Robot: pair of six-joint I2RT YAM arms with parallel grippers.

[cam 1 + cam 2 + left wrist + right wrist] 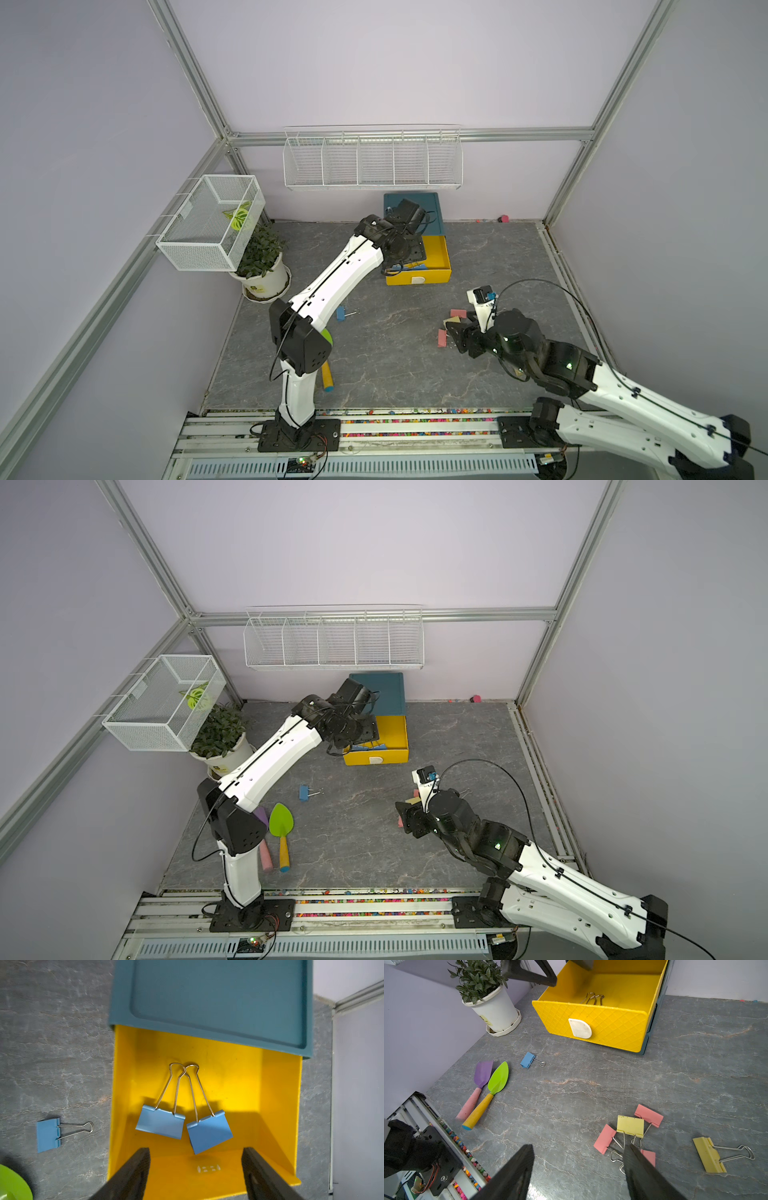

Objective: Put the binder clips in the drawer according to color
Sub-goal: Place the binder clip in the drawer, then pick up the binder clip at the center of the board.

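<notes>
The drawer's yellow top tray is pulled out of the teal cabinet. Two blue binder clips are inside it, handles crossing. My left gripper is open just above the tray's front, holding nothing. A third blue clip lies on the table, left of the drawer. My right gripper is open and empty over the table. Beside it are pink clips and a yellow clip in a tangle. Another pink clip is half hidden by a finger. A yellow clip lies apart.
A green trowel and a purple trowel lie at the table's left front. A potted plant stands at the back left under a wire basket. A long wire basket hangs above the cabinet.
</notes>
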